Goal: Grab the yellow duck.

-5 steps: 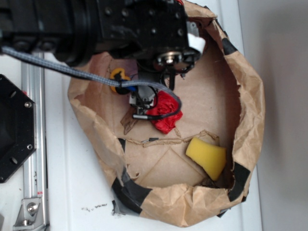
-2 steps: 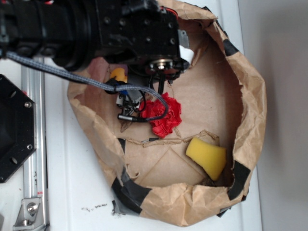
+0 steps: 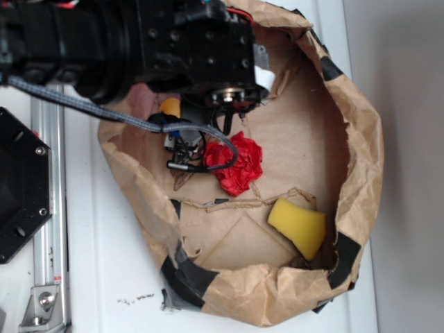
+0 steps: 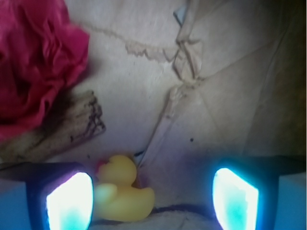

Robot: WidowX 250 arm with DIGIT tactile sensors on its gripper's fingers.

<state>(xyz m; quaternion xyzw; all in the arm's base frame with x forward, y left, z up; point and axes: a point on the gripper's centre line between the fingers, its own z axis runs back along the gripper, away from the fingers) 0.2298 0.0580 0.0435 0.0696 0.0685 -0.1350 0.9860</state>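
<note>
Approach step is what I'm in right now: on my wrist view the gripper (image 4: 152,201) has its 2 fingers spread wide apart with nothing in them, and the yellow duck (image 4: 122,191) lies on its side on the paper bag (image 3: 361,173) floor right up against the 9 o'clock finger, well clear of the 3 o'clock one. The red crumpled paper ball (image 4: 33,62) sits off at 10 o'clock, not in the way. I reckon the next move needs a nudge toward 9 o'clock to center the duck, then down and close.
</note>
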